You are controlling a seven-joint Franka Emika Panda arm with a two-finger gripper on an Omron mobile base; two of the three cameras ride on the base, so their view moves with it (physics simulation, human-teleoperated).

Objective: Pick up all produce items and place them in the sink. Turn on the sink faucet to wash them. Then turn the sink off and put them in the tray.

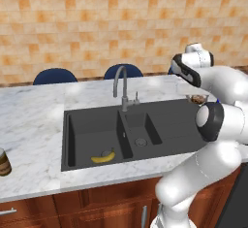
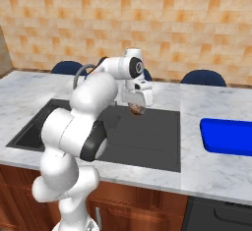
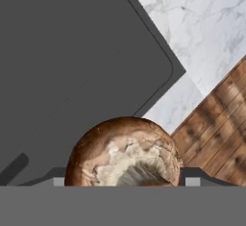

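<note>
Claw (image 3: 126,182) is clamped on the brown mushroom (image 3: 126,153), fingers flanking it on both sides, mushroom sitting between the tips. In the right base view the claw (image 2: 137,108) hangs above the sink's flat drainboard section, mushroom (image 2: 137,109) clear of the surface as far as I can tell, view is coarse there. Sink (image 1: 167,125) is set in the marble counter (image 1: 29,125). Banana (image 1: 103,157) lies in the big left basin, at its front edge. Faucet (image 1: 121,84) stands at the sink's back rim, between the basins. Blue tray (image 2: 227,136) sits on the counter right of the sink, well apart from the claw. Dark jar (image 1: 4,162) at the counter's left front edge.
</note>
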